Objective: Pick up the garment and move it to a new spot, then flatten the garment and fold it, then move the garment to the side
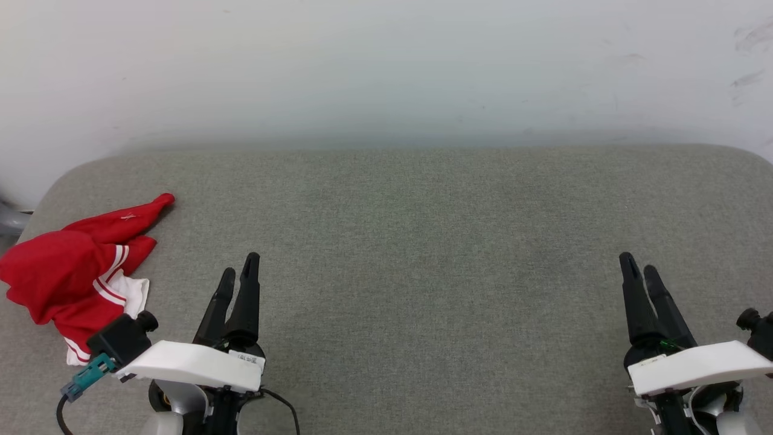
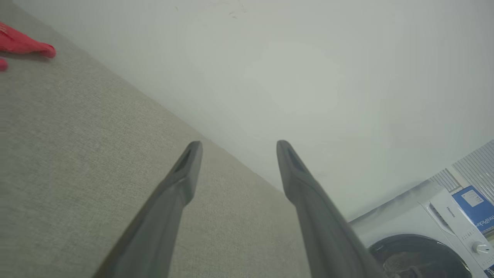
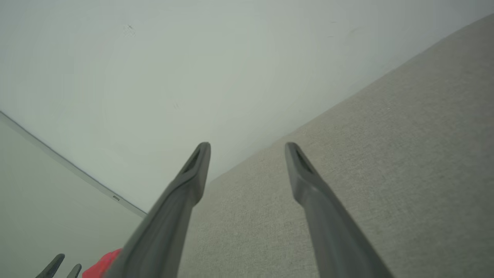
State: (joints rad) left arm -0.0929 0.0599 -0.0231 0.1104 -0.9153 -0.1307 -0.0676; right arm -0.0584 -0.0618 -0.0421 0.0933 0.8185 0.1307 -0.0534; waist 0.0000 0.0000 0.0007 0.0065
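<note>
1. Looking down from the head camera, I see the shirt (image 1: 66,266) bunched in a red heap with white striped trim, at the left end of the grey padded table (image 1: 423,229).
2. My left gripper (image 1: 240,264) is just to the right of the shirt, its fingers clear of the cloth, spread wide and holding nothing.
3. My right gripper (image 1: 639,263) is well apart at the table's right side, also spread wide and empty.
4. A pale wall (image 1: 386,72) backs the table, and my left wrist camera catches a washing machine (image 2: 424,235).
</note>
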